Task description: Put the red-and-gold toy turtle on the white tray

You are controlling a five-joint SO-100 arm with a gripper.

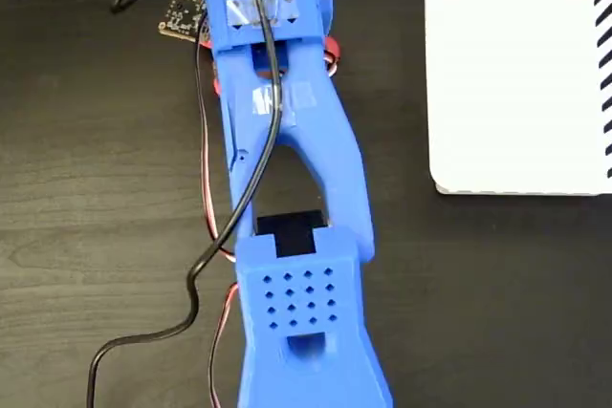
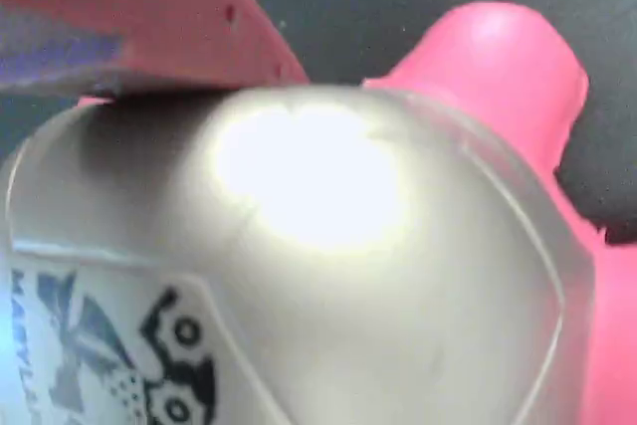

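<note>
Up close, the wrist view showed one reddish finger [image 2: 149,17] lying against the turtle [image 2: 328,246]'s shiny domed shell, with a pink limb beyond; whether the gripper had closed on it could not be told. In the fixed view the blue arm [image 1: 287,188] hid the turtle but for a red sliver. The white tray [image 1: 521,83] lay well to the right on the dark table [image 1: 96,198].

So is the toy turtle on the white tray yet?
Not yet. The white tray lies bare at the right, and the toy turtle fills the wrist view, under the blue arm.
</note>
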